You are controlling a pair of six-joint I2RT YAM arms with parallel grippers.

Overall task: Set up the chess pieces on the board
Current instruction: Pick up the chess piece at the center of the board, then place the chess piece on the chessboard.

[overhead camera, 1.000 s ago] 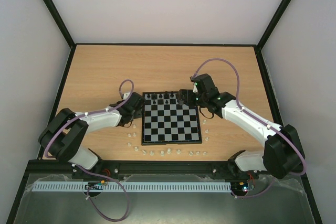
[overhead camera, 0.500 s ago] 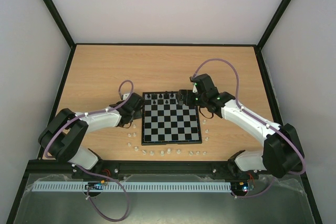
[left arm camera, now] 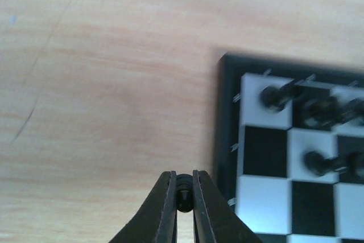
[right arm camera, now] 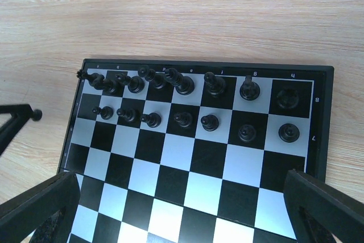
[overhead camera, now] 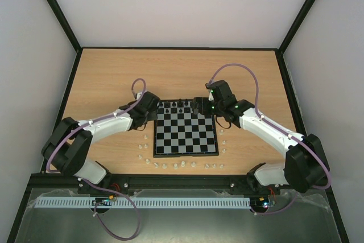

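Observation:
The board (overhead camera: 193, 140) lies in the middle of the table, with several black chess pieces (overhead camera: 181, 105) on its two far rows. My left gripper (overhead camera: 153, 113) hovers just off the board's far-left corner. In the left wrist view this gripper (left arm camera: 183, 196) is shut on a tiny black chess piece (left arm camera: 184, 189) above bare wood, left of the board (left arm camera: 259, 203). From the right wrist, the board (right arm camera: 193, 160) and its rows of pieces (right arm camera: 182, 119) show below, and the held piece (right arm camera: 37, 115) is at the left edge. My right gripper (right arm camera: 182, 214) is open over the board.
Small white pieces lie on the wood along the board's near edge (overhead camera: 176, 165), beside its left edge (overhead camera: 142, 146) and beside its right edge (overhead camera: 223, 140). Black frame rails border the table (overhead camera: 102, 72). Purple cables loop above both arms.
My left gripper has shut on the black piece and moved away from me, toward the board's far-left corner. The right arm has stayed still.

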